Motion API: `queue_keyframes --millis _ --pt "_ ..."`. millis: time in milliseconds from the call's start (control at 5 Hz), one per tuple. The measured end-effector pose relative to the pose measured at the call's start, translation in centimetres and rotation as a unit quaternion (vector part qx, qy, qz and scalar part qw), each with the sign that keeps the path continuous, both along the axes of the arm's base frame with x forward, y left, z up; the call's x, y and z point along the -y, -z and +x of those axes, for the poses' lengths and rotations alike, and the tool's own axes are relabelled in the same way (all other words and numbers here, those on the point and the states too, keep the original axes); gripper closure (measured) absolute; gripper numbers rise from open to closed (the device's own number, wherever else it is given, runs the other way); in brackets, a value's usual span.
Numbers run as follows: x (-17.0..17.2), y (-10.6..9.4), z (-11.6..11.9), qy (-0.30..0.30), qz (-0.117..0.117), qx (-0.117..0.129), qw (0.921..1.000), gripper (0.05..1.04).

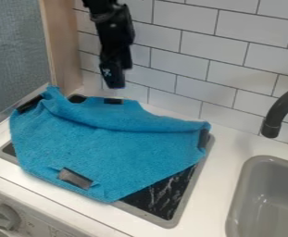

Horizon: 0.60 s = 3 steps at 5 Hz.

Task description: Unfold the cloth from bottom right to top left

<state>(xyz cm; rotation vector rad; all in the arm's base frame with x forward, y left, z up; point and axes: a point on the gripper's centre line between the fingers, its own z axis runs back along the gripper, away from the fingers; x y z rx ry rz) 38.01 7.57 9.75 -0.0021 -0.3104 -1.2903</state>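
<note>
The black gripper (115, 83) hangs above the back edge of the cloth, in front of the tiled wall and apart from the cloth. The blue cloth (103, 148) lies over the dark stove top (165, 194), covering most of it. A raised fold runs across the cloth's back part, and its back left corner stands up in a point near the wooden post. Dark patches show on the cloth near its front, right, back and left edges. The marbled stove surface is exposed at the front right.
A grey sink (257, 203) sits at the right, with a dark curved faucet (279, 111) over it. A white tiled wall (189, 78) stands behind, and a wooden post (65, 46) rises at the back left. The stove knob (7, 216) is at the front left.
</note>
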Motion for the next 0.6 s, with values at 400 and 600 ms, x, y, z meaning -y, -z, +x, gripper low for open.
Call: queue_keyframes --millis 400,600 --pt "-0.3 -1.3 -4.5 0.019 -0.007 -0.078 0.9968 0.084" --pt "-0.3 -1.3 -4.5 0.02 -0.007 -0.079 0.9966 0.084"
